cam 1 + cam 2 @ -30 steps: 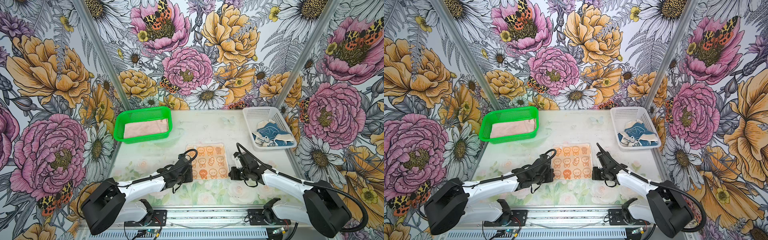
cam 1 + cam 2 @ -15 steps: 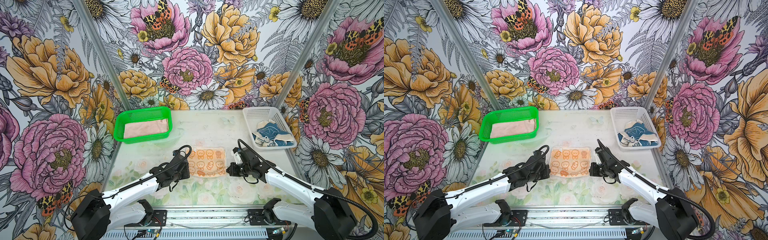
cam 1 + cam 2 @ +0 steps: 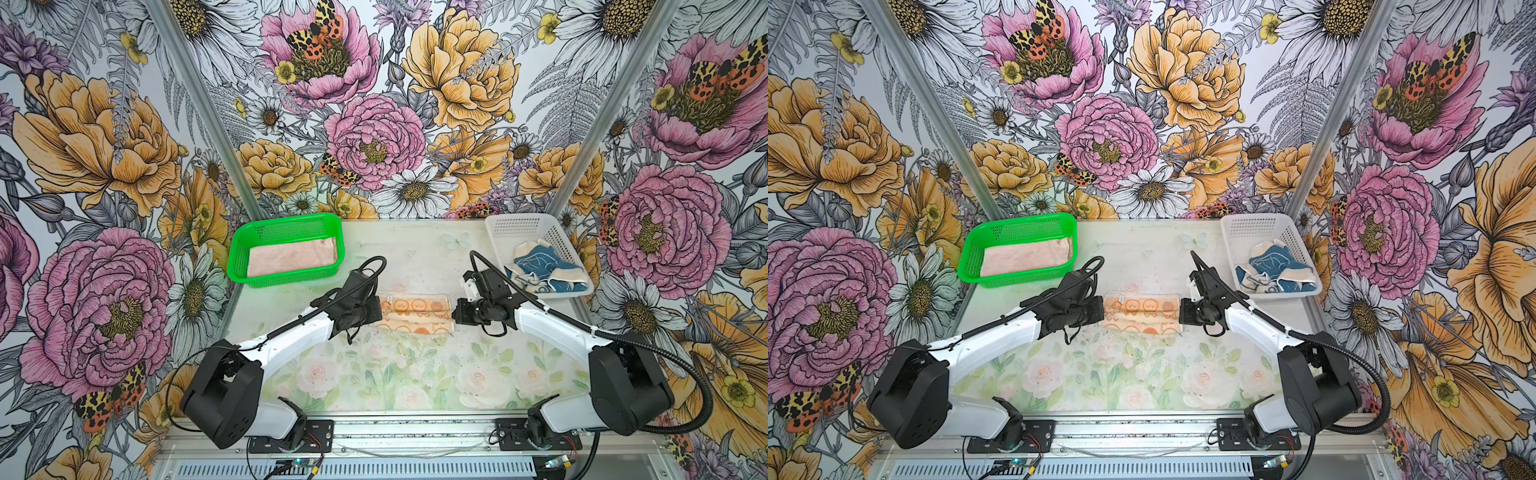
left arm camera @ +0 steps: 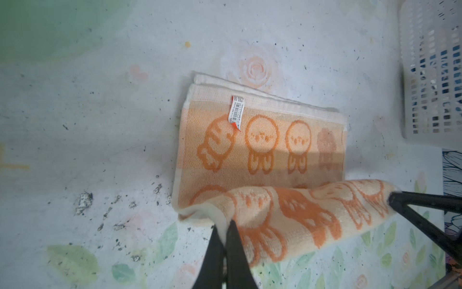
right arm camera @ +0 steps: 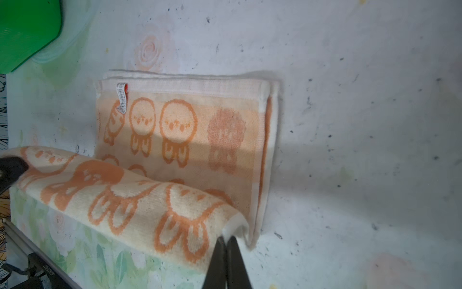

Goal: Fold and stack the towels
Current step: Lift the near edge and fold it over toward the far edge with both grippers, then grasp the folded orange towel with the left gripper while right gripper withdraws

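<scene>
The orange towel with white rabbits (image 3: 415,313) (image 3: 1142,313) lies mid-table as a narrow strip, its near edge lifted and rolled over the lower layer. My left gripper (image 3: 379,314) (image 3: 1102,313) is shut on the lifted edge's left corner, and the left wrist view shows the jaws (image 4: 223,224) pinching the white hem of the towel (image 4: 262,150). At the right corner, my right gripper (image 3: 454,318) (image 3: 1180,318) (image 5: 227,237) pinches the hem of the towel (image 5: 187,130). The pink towel (image 3: 291,259) (image 3: 1025,259) lies flat in the green basket. The blue towel (image 3: 540,270) (image 3: 1275,266) sits crumpled in the white basket.
The green basket (image 3: 282,228) (image 3: 1017,228) stands at the back left and the white basket (image 3: 523,226) (image 3: 1258,226) at the back right. A floral mat covers the table between the arms' bases. Patterned walls close in the sides and back.
Both grippers have carried the towel's near edge up and away from the arms' bases, over the rest of the towel. The towel now shows as a narrower strip.
</scene>
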Controlling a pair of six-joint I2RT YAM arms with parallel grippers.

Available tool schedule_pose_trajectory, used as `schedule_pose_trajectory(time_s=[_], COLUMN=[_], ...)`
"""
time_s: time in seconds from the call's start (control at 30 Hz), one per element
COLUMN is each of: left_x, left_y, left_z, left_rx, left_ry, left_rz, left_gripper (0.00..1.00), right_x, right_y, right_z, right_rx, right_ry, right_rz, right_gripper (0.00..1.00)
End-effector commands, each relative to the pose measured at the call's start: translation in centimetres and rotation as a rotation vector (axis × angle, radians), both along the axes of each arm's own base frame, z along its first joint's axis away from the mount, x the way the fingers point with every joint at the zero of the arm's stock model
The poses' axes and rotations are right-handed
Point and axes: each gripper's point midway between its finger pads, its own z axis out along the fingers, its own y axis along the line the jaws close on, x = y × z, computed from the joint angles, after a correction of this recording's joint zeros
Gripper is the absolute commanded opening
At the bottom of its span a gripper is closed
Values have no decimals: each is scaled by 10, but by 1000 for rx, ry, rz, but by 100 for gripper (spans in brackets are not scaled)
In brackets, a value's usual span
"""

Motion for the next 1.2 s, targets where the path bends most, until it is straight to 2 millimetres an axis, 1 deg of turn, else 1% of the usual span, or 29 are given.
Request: schedule_pose_trajectory(time_s=[0.0, 0.1, 0.17, 0.2, 0.27, 0.3, 0.33, 0.37, 0.43, 0.47, 0.53, 0.57, 0.6, 0.67, 0.73, 0.83, 0.9, 1.0, 1.07, 1.17], left_x=[24, 40, 50, 54, 61, 64, 67, 69, 70, 70, 64, 59, 52, 41, 31, 22, 20, 21, 23, 27], left_y=[-1, 0, -2, -4, -6, -5, -5, -6, -5, -2, 4, 8, 11, 16, 19, 16, 13, 11, 10, 5], left_z=[5, -3, -2, -2, -2, -2, 0, 3, 10, 14, 19, 20, 18, 12, 4, -14, -21, -27, -32, -42], left_rx=[-12, 1, 1, -1, 0, 6, 11, 14, 29, 44, 67, 76, 81, 92, 91, 66, 61, 60, 64, 57], left_ry=[-29, -18, -33, -32, -32, -39, -48, -63, -96, -115, -141, -146, -145, -136, -119, -76, -52, -36, -26, -3], left_rz=[-15, -14, -21, -24, -34, -36, -41, -52, -66, -65, -60, -54, -49, -42, -35, -46, -50, -48, -44, -53], left_gripper=[1, 2, 4, 8, 20, 23, 26, 27, 28, 30, 37, 39, 41, 44, 46, 48, 50, 54, 57, 59], right_x=[19, 30, 35, 38, 41, 43, 44, 45, 47, 46, 44, 41, 38, 31, 24, 21, 23, 26, 28, 31], right_y=[-4, -5, -5, -5, -4, -5, -6, -8, -11, -11, -13, -13, -13, -10, -3, 18, 35, 59, 66, 68], right_z=[1, -6, -9, -9, -10, -8, -6, -2, 7, 14, 28, 34, 39, 44, 40, 31, 24, 16, 8, -6], right_rx=[-37, -47, -52, -56, -57, -61, -67, -75, -86, -89, -90, -90, -92, -75, -49, -16, -9, 20, 33, 32], right_ry=[-36, -21, -19, -19, -21, -28, -37, -53, -90, -115, -160, -182, -200, -214, -193, -157, -139, -139, -136, -142], right_rz=[16, 22, 26, 27, 29, 27, 26, 23, 19, 23, 31, 37, 45, 60, 82, 144, 186, 236, 244, 244], right_gripper=[0, 0, 0, 0, 4, 6, 10, 16, 34, 40, 51, 57, 61, 63, 63, 63, 62, 62, 62, 62])
